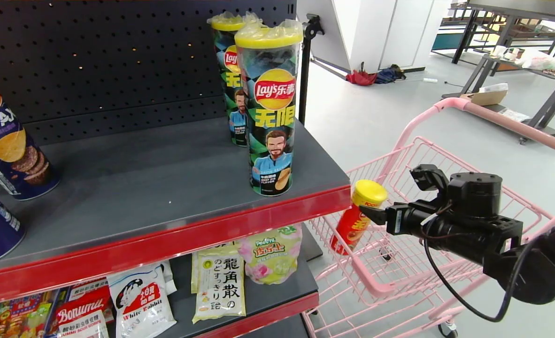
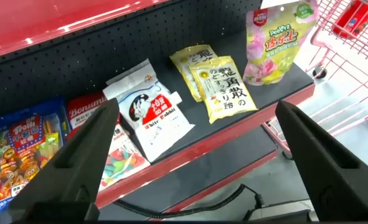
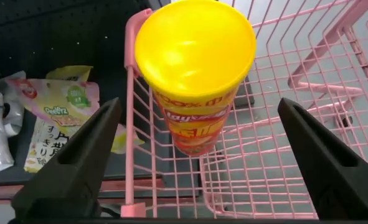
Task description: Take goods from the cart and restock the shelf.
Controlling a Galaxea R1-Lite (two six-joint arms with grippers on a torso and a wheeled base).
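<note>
Two green cans (image 1: 270, 117) on shelf (image 1: 155, 173); red can (image 1: 355, 223) in cart (image 1: 503, 118) (all fingers (image 3: 78, 162) spread)

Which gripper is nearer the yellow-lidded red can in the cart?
Right. The right gripper is open, close up to the red can, with a finger toward each side. The left gripper faces the snack bags on the lower shelf, away from the cart.

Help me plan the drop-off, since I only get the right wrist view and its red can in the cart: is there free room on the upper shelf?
Observer: Yes; the upper shelf is bare between the blue cans at its left end and two green cans at its right end.
Operator: And where is the left claw?
Observer: The left claw hangs open before the snack bags on the lower shelf.
</note>
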